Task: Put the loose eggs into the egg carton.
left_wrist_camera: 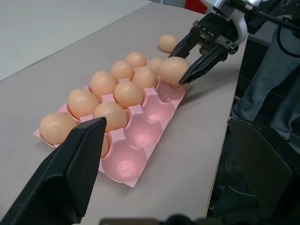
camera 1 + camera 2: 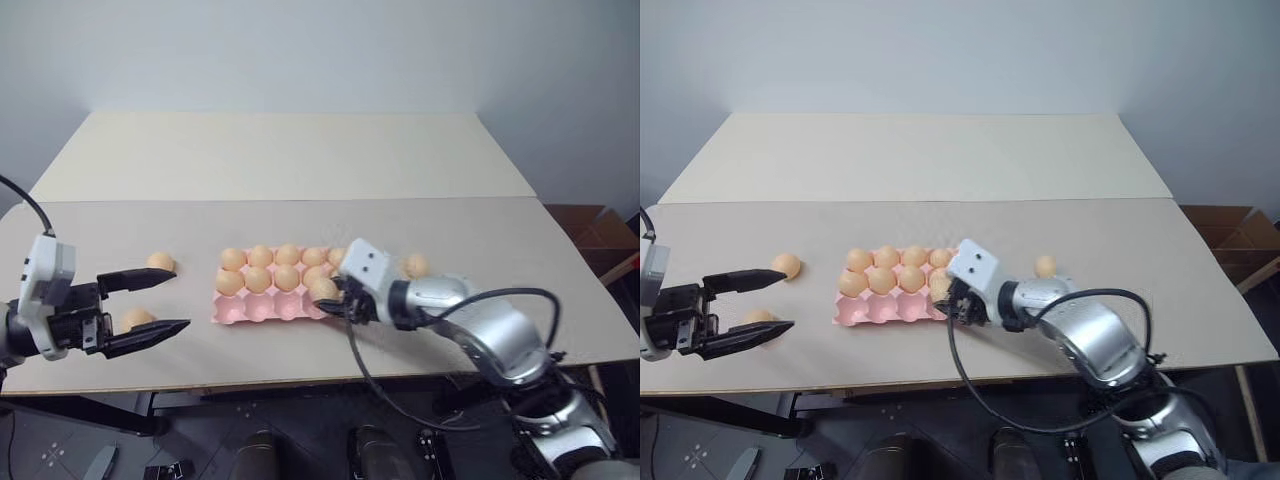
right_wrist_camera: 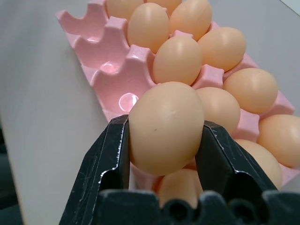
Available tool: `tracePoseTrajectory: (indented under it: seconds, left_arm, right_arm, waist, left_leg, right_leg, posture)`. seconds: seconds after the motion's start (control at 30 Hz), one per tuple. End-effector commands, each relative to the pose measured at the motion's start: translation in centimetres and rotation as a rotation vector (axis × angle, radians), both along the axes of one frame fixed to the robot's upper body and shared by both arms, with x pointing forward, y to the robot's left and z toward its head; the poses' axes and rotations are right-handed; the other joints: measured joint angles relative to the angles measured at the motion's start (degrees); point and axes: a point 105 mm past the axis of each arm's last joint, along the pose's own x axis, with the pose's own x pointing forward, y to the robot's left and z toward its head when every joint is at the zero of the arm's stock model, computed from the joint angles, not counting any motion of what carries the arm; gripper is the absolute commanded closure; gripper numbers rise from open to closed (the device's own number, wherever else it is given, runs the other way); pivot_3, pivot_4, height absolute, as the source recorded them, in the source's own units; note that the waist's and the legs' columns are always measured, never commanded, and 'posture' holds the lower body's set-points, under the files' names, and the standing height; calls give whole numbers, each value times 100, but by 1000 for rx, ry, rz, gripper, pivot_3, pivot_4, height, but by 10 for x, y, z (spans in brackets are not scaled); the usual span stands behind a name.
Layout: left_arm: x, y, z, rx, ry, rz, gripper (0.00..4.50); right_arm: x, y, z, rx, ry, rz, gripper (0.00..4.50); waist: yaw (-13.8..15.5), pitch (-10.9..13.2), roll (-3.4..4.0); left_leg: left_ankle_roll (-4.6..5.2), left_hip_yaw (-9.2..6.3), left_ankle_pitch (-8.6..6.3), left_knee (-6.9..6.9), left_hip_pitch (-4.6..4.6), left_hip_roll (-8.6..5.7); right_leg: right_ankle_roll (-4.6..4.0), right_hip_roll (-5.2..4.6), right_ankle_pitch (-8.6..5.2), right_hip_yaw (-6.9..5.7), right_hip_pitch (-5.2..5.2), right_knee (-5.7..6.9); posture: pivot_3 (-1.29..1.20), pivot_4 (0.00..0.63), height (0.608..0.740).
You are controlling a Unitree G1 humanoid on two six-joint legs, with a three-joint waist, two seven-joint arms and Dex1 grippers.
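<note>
The pink egg carton [image 2: 255,310] lies at the middle of the table. Its back and middle rows hold several eggs, while the front cups [image 1: 140,133] are bare except the one at the right end. My right gripper [image 3: 164,136] is shut on one egg [image 3: 165,126], held just over the carton's right end [image 2: 323,289]. A loose egg [image 2: 416,265] rests on the table right of the carton. Two more loose eggs [image 2: 160,262] [image 2: 137,318] lie left of it, close by the fingers of my open left gripper [image 2: 178,299], which holds nothing.
The beige table [image 2: 300,360] ends at a front edge just below the carton. A second table [image 2: 280,150] butts against it behind. A brown cardboard box [image 2: 600,235] stands off the right side.
</note>
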Motion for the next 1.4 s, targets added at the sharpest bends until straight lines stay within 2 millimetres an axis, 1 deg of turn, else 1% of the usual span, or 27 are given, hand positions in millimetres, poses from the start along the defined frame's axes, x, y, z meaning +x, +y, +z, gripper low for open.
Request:
tracePoseTrajectory:
  seconds: [0.03, 0.07, 0.17, 0.2, 0.23, 0.3, 0.43, 0.53, 0.57, 0.67, 0.8, 0.87, 0.97, 1.1, 1.27, 1.4]
  left_arm:
    - [-2, -2, 8, 1, -51, -7, 0]
    - [-2, -2, 8, 1, -52, -7, 0]
    - [-2, -3, 8, 2, -53, -6, 0]
    - [-2, -3, 8, 3, -53, -6, 0]
    - [-2, -2, 8, 4, -54, -4, 0]
    - [-2, -1, 8, 6, -54, -1, 0]
    - [-3, 3, 7, 11, -51, 12, 0]
    - [-4, 5, 5, 13, -49, 25, 0]
    - [-4, 6, 5, 13, -47, 28, 0]
    - [-3, 8, 3, 14, -46, 41, 0]
    - [-1, 10, 0, 16, -45, 55, 0]
    - [-1, 10, 0, 12, -46, 54, 0]
    - [-2, 9, -1, 8, -48, 57, 0]
    - [-1, 10, -1, 6, -50, 64, 0]
    - [0, 10, -1, 5, -51, 67, 0]
    - [0, 10, 0, 6, -55, 68, 0]
  right_arm:
    - [3, 11, 12, 18, -70, 19, 1977]
    - [2, 12, 12, 24, -62, 24, 1800]
    - [-2, 10, 18, 31, -67, 40, 736]
    - [-3, 6, 23, 37, -75, 39, 449]
    - [-3, 0, 29, 47, -84, 34, 34]
    - [-5, -14, 41, 65, -100, 23, 12]
    - [-13, -54, 66, 97, -156, -3, 12]
    - [-21, -82, 78, 134, -174, -2, 12]
    - [-23, -92, 79, 136, -177, -6, 12]
    - [-30, -119, 75, 112, -187, -29, 12]
    - [-38, -150, 58, 62, -159, -111, 12]
    - [-44, -161, 50, 59, -137, -152, 12]
    - [-49, -173, 39, 44, -117, -225, 12]
    - [-54, -184, 32, 40, -76, -311, 12]
    - [-55, -184, 29, 51, -24, -345, 12]
    - [-51, -179, 34, 72, -27, -343, 12]
  waist:
    - [-4, 0, 0]
    - [-4, 0, 0]
    - [-6, 0, 0]
    - [-4, 0, 1]
    - [5, 1, 1]
    - [15, 1, 2]
    - [34, 1, 1]
    - [23, 1, 0]
    - [24, 0, 1]
    - [21, 1, 0]
    - [11, 0, 0]
    - [15, 0, -1]
    - [10, 0, -1]
    - [12, 0, -1]
    - [10, 0, -1]
    - [11, 0, -1]
  left_leg:
    - [0, 1, 0, 0, 0, 0]
    - [0, 0, 0, 0, 0, 0]
    - [0, 2, 0, 0, -2, 1]
    - [0, 2, 0, 0, -1, 1]
    - [0, 2, 0, 0, -2, 0]
    - [0, 1, 0, 0, -3, 0]
    - [0, 1, 0, 0, -5, 0]
    - [0, 1, -1, 0, -4, 1]
    - [0, 1, -1, 0, -3, 1]
    - [0, 1, -1, 0, 2, 1]
    - [0, 1, -1, 0, 12, 2]
    - [0, 1, -1, 0, 16, 2]
    - [0, 1, -1, 0, 16, 2]
    - [0, 2, -1, 0, 20, 3]
    - [0, 1, -1, 0, 21, 4]
    - [0, 1, -1, 0, 18, 3]
  right_leg:
    - [0, 0, 0, 1, -1, 2]
    - [0, 0, 0, 0, -1, 2]
    - [2, 0, 1, 1, -4, 3]
    - [2, 0, 1, 1, -4, 2]
    - [1, -1, 1, 1, -4, 2]
    - [1, -2, 1, 0, -4, 2]
    - [2, -2, 1, -2, -4, -4]
    - [1, -1, 0, -2, -3, -4]
    - [0, 0, 0, -1, -3, -4]
    - [0, 0, -5, -1, 3, -4]
    - [4, 0, -16, 1, 13, -4]
    - [5, 0, -17, 0, 19, -5]
    - [5, -1, -17, 2, 19, -5]
    - [9, 0, -31, 5, 21, -5]
    - [-2, 1, -35, 6, 22, -5]
    - [-3, 0, -35, 6, 20, -6]
  posture:
    - [0, 150, 740]
    - [0, 150, 740]
    - [0, 150, 740]
    - [0, 150, 740]
    - [0, 150, 740]
    - [0, 150, 740]
    - [0, 150, 740]
    - [0, 150, 740]
    - [0, 150, 740]
    - [0, 150, 740]
    - [0, 150, 740]
    - [0, 150, 740]
    - [0, 150, 740]
    - [0, 150, 740]
    - [0, 150, 740]
    - [0, 150, 740]
